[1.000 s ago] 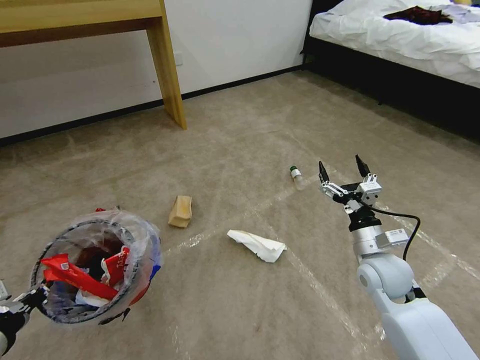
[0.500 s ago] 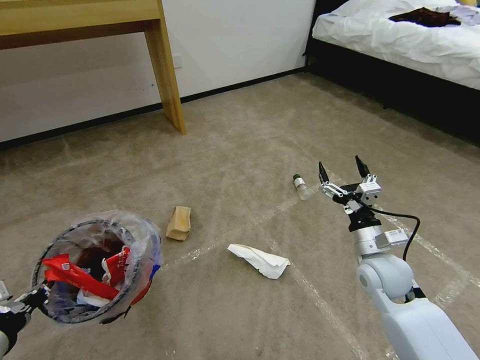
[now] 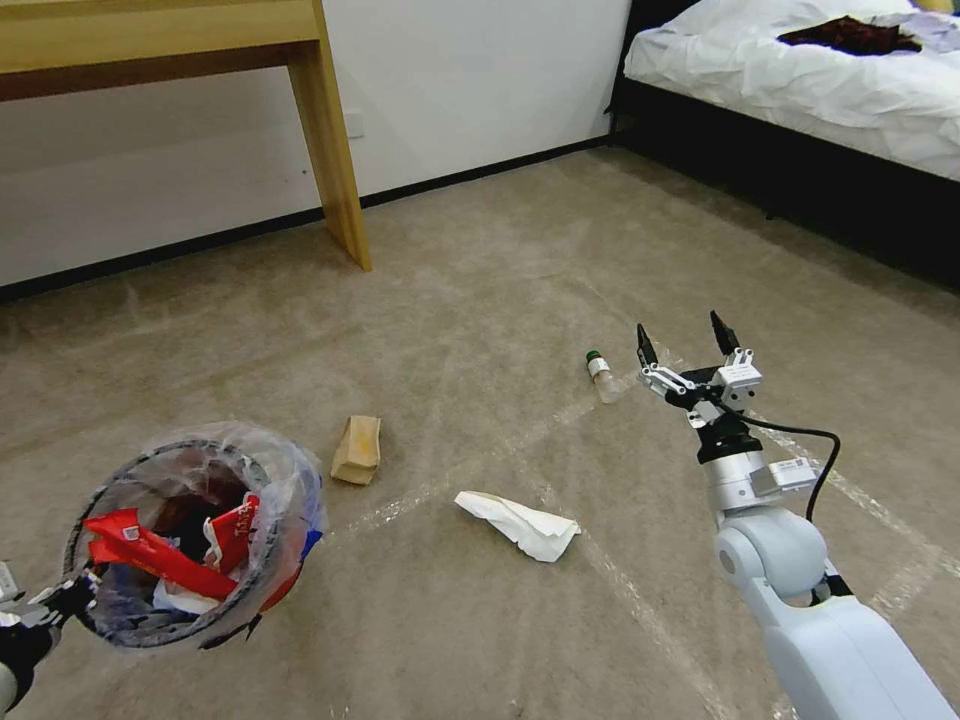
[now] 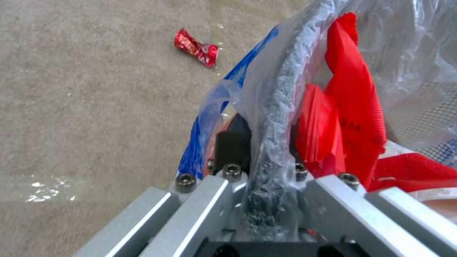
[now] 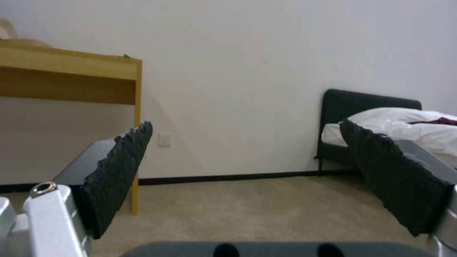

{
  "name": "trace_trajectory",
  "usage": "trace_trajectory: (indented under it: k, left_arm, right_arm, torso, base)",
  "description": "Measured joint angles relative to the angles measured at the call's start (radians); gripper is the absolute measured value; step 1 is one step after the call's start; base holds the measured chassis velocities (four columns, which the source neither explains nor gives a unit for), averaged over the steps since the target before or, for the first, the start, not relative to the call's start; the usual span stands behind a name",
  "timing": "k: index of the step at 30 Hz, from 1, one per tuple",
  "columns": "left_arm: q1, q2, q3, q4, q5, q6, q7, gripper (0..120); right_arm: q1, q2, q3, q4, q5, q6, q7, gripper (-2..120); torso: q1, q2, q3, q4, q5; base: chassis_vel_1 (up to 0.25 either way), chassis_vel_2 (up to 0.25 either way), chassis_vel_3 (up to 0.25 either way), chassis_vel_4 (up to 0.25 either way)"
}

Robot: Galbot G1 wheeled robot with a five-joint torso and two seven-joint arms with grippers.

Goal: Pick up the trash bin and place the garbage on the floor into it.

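Note:
At the lower left of the head view my left gripper (image 3: pixel 62 600) is shut on the rim of the trash bin (image 3: pixel 190 535), held above the floor (image 3: pixel 480 300). The left wrist view shows the fingers (image 4: pixel 231 142) clamped on the bag-wrapped rim of the trash bin (image 4: pixel 276 107), with red wrappers inside. Garbage lies on the carpet: a tan paper packet (image 3: pixel 357 449), a crumpled white tissue (image 3: pixel 520 523), a small bottle (image 3: pixel 600 371), and a crushed red can (image 4: pixel 196 51). My right gripper (image 3: pixel 686 340) hovers open, just right of the bottle, with nothing between its fingers.
A wooden table leg (image 3: pixel 335 150) stands at the back left against the white wall. A bed (image 3: pixel 800 70) with white bedding and a dark frame fills the back right. Pale tape lines (image 3: pixel 640 600) cross the carpet.
The whole head view shifted slightly over the second, so the camera has moved. Both grippers hold the same poses, the left still on the bin rim.

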Motion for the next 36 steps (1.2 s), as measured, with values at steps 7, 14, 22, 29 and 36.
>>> trace_trajectory:
  k: [7,14,22,29,36]
  left_arm:
    - [0.0,0.0,0.0,0.0,-0.001,-0.001,0.001,1]
    - [-0.005,-0.001,0.0,0.004,-0.001,-0.002,0.001,1]
    - [-0.004,-0.007,0.004,0.012,0.006,-0.002,0.001,1]
    - [-0.008,-0.02,0.012,0.003,0.014,-0.002,0.001,1]
    - [-0.008,-0.035,0.018,-0.002,0.032,-0.002,0.011,1]
  right_arm:
    - [-0.002,0.001,0.0,0.001,-0.004,0.001,0.0,100]
    - [0.007,-0.003,-0.004,-0.005,-0.009,0.002,0.0,100]
    - [0.046,-0.043,-0.069,-0.023,-0.011,-0.067,0.054,100]
    - [0.186,-0.195,-0.378,-0.045,0.108,-0.382,0.165,100]
    - [0.378,-0.318,-0.66,-0.05,0.26,-0.7,0.175,100]
  torso:
    - [0.0,0.0,0.0,-0.0001,-0.0001]
    - [0.0,0.0,0.0,0.0001,0.0]
    - [0.0,0.0,0.0,-0.0001,-0.0001]
    - [0.0,0.0,0.0,0.0002,0.0002]
    - [0.0,0.0,0.0,-0.0001,0.0002]
  base:
    - [-0.07,0.074,0.071,-0.073]
    - [-0.048,0.059,0.063,-0.055]
    - [0.0,0.0,0.0,0.0]
    - [0.0,0.0,0.0,0.0]
    - [0.0,0.0,0.0,0.0]
